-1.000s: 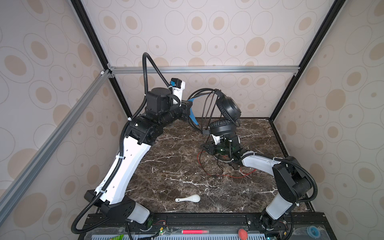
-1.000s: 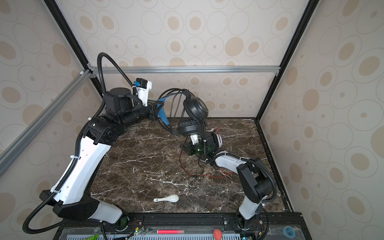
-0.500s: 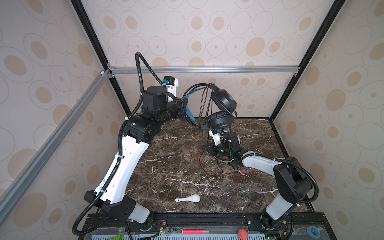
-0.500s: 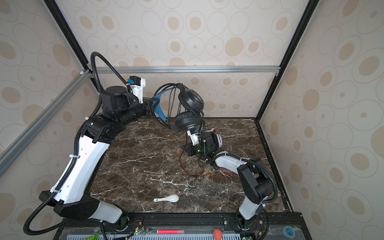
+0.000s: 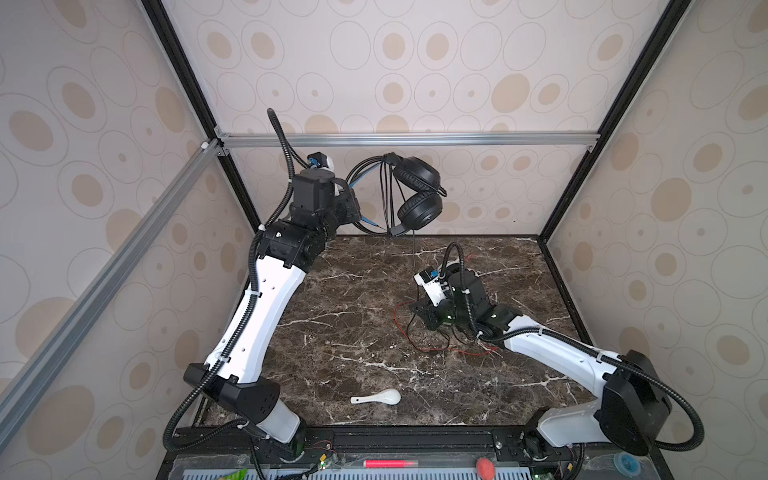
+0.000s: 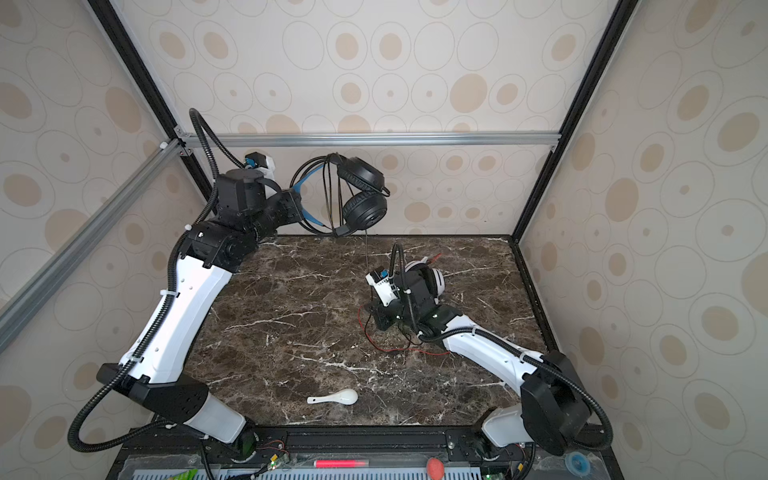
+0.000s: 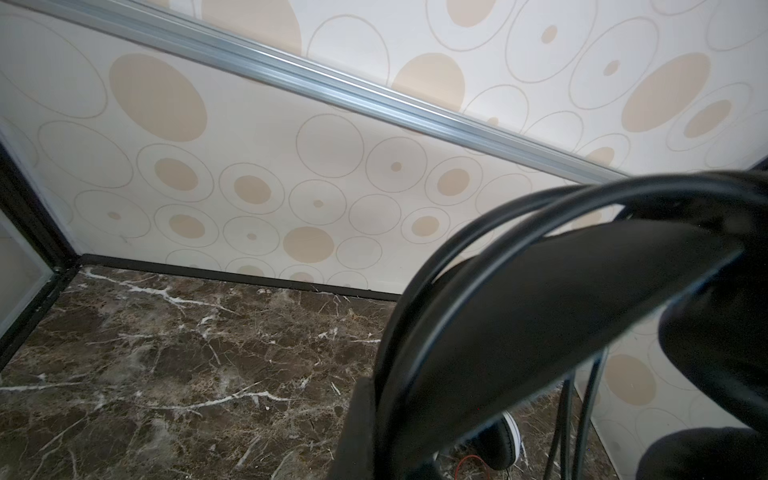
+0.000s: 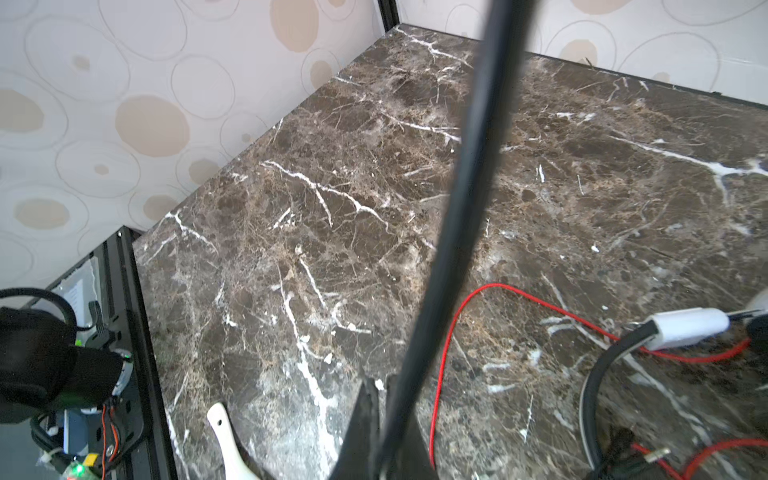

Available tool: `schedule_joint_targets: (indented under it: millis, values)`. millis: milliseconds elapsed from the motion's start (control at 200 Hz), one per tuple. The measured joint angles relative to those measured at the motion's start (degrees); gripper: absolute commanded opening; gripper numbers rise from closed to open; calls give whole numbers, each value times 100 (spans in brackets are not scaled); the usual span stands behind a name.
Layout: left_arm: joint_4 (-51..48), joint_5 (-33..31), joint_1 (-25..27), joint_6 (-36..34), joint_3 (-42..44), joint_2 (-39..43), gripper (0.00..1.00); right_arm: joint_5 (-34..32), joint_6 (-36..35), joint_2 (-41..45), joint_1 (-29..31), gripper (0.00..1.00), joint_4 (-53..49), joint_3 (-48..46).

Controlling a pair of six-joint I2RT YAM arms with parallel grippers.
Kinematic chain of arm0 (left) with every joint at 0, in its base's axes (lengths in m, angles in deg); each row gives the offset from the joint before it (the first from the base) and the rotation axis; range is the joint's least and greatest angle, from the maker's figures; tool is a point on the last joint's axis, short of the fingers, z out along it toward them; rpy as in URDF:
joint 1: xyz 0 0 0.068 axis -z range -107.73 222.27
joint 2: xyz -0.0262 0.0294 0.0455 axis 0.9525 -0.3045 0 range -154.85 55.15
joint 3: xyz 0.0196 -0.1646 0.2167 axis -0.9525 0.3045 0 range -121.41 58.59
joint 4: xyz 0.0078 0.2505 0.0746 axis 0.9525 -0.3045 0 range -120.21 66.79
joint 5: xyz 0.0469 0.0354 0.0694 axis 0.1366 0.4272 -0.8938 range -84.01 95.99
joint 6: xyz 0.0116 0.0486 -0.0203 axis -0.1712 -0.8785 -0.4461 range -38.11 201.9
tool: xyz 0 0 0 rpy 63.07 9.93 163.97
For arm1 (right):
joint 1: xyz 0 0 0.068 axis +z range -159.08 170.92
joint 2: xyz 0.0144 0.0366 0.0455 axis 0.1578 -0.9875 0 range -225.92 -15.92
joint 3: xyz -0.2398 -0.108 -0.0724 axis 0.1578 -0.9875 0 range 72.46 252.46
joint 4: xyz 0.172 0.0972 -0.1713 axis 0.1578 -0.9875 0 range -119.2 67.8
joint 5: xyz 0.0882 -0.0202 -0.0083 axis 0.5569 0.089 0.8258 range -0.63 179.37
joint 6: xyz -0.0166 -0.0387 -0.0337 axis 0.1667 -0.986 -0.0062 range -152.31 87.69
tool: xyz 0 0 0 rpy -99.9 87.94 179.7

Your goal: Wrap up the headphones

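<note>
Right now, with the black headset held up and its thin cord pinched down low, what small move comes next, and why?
Probably raise the right claw toward the black over-ear headset with the blue inner headband, carrying the thin black cord over it for another turn. The left claw holds it aloft, loops hang across it, and one straight length runs down to the right claw.

Soft, even light, barely any shadow; thin black headphone cord [image 8: 459, 187] at the right claw [image 8: 382, 424] blurs close up, brown marble tabletop [image 8: 291, 199] beyond is sharp.
</note>
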Motion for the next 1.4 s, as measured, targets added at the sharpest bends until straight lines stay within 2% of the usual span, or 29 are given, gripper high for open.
schedule_joint_targets:
  millis: [280, 520, 765, 1010, 1400]
  values:
    - [39, -501, 0, 17, 7, -251, 0, -557, -1071, 352, 267, 0, -1451, 708]
    - [352, -973, 0, 87, 726, -153, 0, -894, -2046, 313, 367, 0, -2492, 1683]
    - [433, -1226, 0, 85, 1003, -175, 0, -1130, -2907, 116, 446, 0, -3292, 2559]
    - [474, -1327, 0, -24, 1285, -177, 0, -1453, -3357, 46, 448, 0, -3670, 3134]
    - [-31, -1213, 44, -632, 1523, -162, 0, -1665, -3746, -262, 450, 0, -4068, 3729]
